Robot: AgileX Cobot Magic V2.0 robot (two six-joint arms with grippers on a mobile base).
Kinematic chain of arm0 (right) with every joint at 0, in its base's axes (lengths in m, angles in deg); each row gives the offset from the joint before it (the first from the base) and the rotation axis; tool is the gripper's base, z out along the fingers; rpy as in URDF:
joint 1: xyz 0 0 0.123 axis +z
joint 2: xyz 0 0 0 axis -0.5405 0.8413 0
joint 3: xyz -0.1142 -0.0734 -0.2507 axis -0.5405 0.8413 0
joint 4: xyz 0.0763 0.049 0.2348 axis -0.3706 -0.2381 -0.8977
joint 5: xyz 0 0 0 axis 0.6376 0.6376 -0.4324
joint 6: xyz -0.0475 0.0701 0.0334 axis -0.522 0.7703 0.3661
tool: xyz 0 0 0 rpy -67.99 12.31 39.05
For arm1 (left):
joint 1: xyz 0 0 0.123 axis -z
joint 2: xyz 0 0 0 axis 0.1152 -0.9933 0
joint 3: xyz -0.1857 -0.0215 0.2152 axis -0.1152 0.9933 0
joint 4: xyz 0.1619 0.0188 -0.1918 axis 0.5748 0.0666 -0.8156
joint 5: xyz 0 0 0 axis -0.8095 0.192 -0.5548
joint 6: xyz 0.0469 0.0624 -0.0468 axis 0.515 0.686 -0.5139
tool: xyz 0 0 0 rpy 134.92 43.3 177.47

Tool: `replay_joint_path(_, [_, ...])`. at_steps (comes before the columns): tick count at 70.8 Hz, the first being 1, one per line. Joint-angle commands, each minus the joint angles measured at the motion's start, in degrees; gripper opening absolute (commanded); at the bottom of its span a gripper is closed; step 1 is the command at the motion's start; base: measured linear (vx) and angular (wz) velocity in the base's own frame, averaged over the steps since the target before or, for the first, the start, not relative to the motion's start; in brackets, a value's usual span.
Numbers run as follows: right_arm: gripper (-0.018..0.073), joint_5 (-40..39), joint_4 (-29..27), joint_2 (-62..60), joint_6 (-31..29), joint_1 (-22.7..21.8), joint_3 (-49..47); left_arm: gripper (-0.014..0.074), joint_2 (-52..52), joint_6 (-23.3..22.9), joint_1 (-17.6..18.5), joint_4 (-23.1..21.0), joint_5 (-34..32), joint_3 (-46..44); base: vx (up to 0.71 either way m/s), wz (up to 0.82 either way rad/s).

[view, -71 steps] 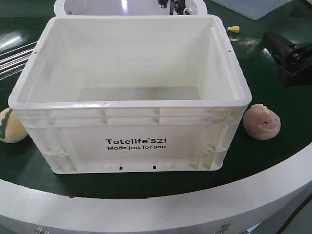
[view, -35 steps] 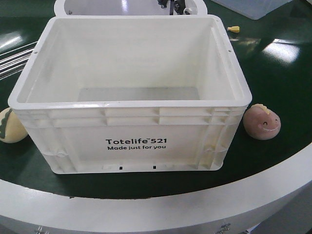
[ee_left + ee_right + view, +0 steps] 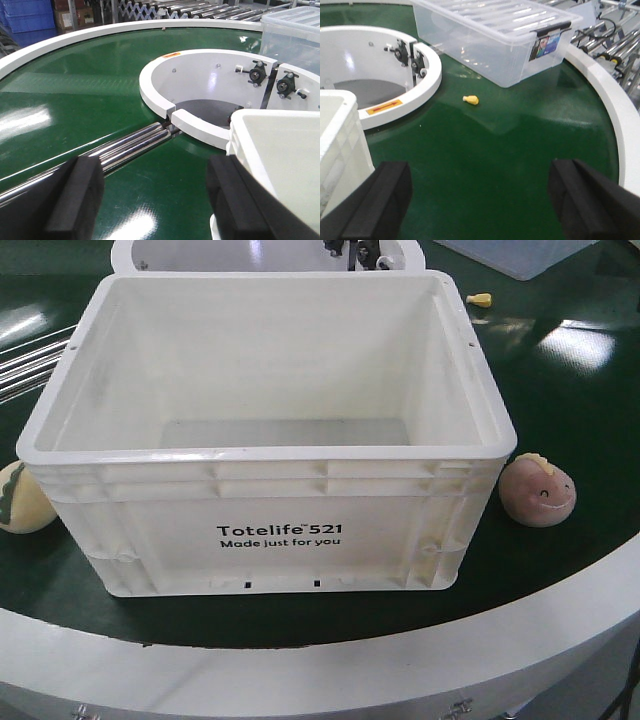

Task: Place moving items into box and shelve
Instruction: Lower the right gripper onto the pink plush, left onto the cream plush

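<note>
The box (image 3: 160, 530), a large white crate with black "Totelife 521" print, stands empty on the green belt. The pink toy (image 3: 538, 492) with a smiling face lies on the belt just off the box's right front corner. The pale yellow toy (image 3: 20, 498) with a green stripe lies at its left front corner, cut by the frame edge. Neither gripper shows in the front view. My left gripper (image 3: 155, 200) is open over bare belt, with the box's corner (image 3: 280, 150) to its right. My right gripper (image 3: 480, 200) is open over bare belt, the box's corner (image 3: 340, 135) to its left.
A white ring hub (image 3: 200, 75) sits behind the box. Steel rollers (image 3: 130, 145) cross the belt at the left. A clear lidded bin (image 3: 495, 35) and a small yellow piece (image 3: 471, 100) lie at the back right. The white outer rim (image 3: 320, 660) bounds the belt.
The right gripper showed at the front view's right edge earlier and has since left that view. The box and both toys have not moved.
</note>
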Motion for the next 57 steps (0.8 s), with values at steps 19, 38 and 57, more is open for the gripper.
replay_joint_path(19, [0.0592, 0.49, -0.09, 10.11, -0.31, 0.02, -2.78, 0.0559, -7.67, -0.51, -0.19, -0.08, -0.82, -3.36, 0.0, 0.0])
replay_joint_path(38, [0.0592, 3.3, -4.75, 18.94, -0.31, 0.02, -2.78, 0.0559, -9.15, -0.51, -0.19, -0.08, -0.76, -3.36, 0.0, 0.0])
replay_joint_path(57, [0.0592, 6.97, -10.92, 27.04, -5.73, 0.02, -2.78, 0.0559, -9.15, -0.51, -0.19, -0.08, -0.81, -3.36, 0.0, 0.0])
